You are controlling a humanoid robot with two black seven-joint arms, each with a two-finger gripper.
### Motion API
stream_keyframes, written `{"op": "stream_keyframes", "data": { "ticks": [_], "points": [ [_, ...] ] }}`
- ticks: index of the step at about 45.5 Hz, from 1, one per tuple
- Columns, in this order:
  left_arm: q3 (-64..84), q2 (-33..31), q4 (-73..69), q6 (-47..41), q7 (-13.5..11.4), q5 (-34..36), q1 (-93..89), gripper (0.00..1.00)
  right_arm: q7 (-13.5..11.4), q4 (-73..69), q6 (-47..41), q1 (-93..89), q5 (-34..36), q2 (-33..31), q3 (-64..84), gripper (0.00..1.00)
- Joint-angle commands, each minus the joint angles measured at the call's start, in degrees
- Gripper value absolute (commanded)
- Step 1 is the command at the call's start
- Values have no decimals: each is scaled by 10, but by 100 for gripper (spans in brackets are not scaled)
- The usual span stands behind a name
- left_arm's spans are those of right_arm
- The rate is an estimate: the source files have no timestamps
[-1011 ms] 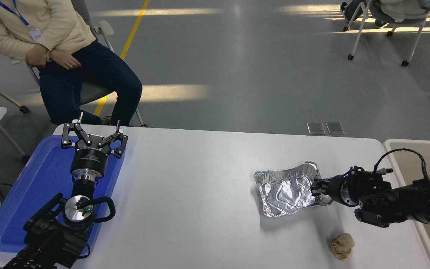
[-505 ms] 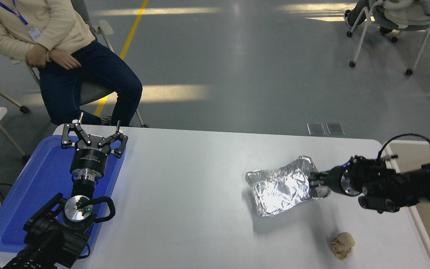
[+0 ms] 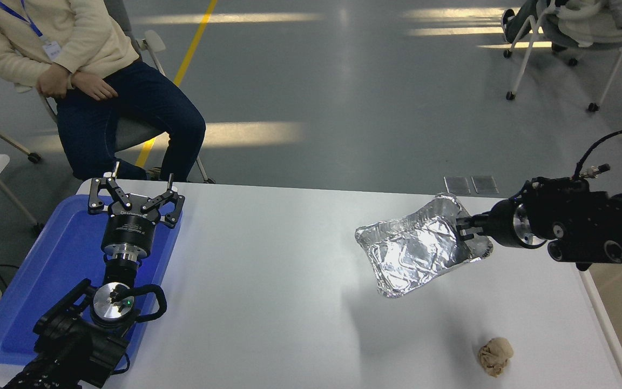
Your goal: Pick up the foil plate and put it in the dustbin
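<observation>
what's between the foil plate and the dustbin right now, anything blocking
Nothing visible blocks it. The right tool holds the foil plate by its right edge, lifted above the white table. The dustbin sits off the table's right edge. The paper ball lies on the table, lower and nearer the camera, out of the path.

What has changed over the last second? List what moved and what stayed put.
The right gripper, shut on the foil plate throughout, has lifted it off the table and carried it up and toward the far side, its shadow now apart from it. The paper ball, the blue tray and the parked left gripper stayed where they were.
</observation>
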State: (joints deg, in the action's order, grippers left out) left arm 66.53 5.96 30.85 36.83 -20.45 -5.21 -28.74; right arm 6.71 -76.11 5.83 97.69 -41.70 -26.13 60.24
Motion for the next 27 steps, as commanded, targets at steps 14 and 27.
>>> {"op": "stream_keyframes", "data": {
  "ticks": [14, 27],
  "points": [
    [0, 0, 0, 0, 1, 0, 0, 100, 0, -147, -136, 269, 32, -15, 64, 0],
    [0, 0, 0, 0, 1, 0, 0, 100, 0, -150, -208, 312, 54, -16, 64, 0]
  ]
}}
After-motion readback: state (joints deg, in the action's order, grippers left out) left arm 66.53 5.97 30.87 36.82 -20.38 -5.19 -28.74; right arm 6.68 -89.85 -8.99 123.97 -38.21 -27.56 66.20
